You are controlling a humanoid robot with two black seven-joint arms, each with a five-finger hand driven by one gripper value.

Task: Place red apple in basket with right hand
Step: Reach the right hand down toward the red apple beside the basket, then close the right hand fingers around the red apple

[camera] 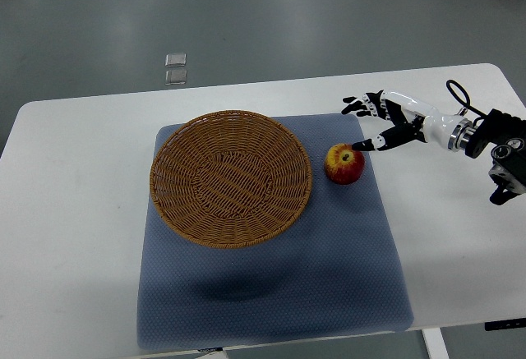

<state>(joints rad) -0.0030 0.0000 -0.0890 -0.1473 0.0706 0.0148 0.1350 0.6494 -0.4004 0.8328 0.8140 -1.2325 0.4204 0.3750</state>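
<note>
While the white table held a blue mat, the round basket sat on that mat. The right hand reached beside the basket, fingers spread wide, holding nothing. The red apple lay just right of the basket, a fingertip touching it.

One wicker basket, one red apple, one blue mat, one white table, one robot hand
</note>
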